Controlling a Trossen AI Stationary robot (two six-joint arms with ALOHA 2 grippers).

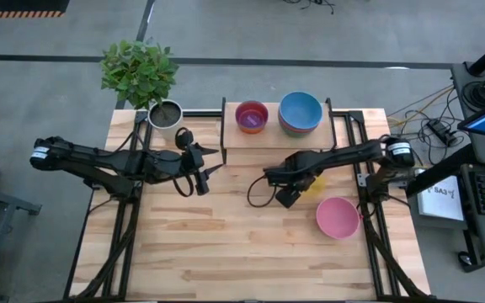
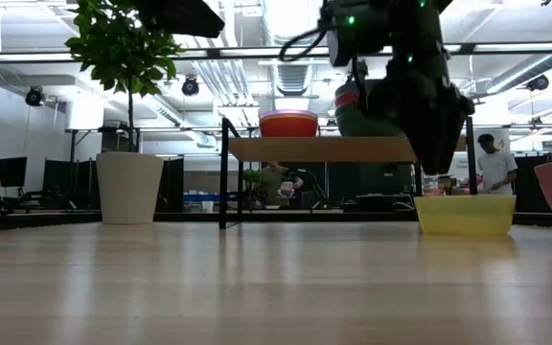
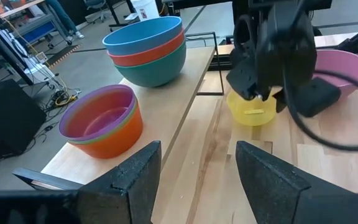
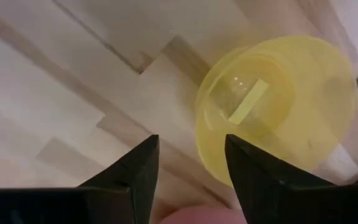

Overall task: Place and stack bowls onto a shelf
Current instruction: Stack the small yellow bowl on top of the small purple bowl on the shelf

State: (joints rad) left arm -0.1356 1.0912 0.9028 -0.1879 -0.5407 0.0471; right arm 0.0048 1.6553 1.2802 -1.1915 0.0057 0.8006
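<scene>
The shelf stands at the table's far middle. On it a blue bowl nests in a red and a teal one, beside a purple bowl nested in an orange one. A yellow bowl rests upright on the table in front of the shelf. A pink bowl rests on the table to the near right. My right gripper is open above the yellow bowl's rim, pointing down, clear of it in the low view. My left gripper is open and empty, to the left of the shelf's front.
A white pot with a green plant stands at the table's far left, beside the shelf. The shelf's black legs stand just behind the yellow bowl. Bare wood lies along the table's near half. People show in the room behind.
</scene>
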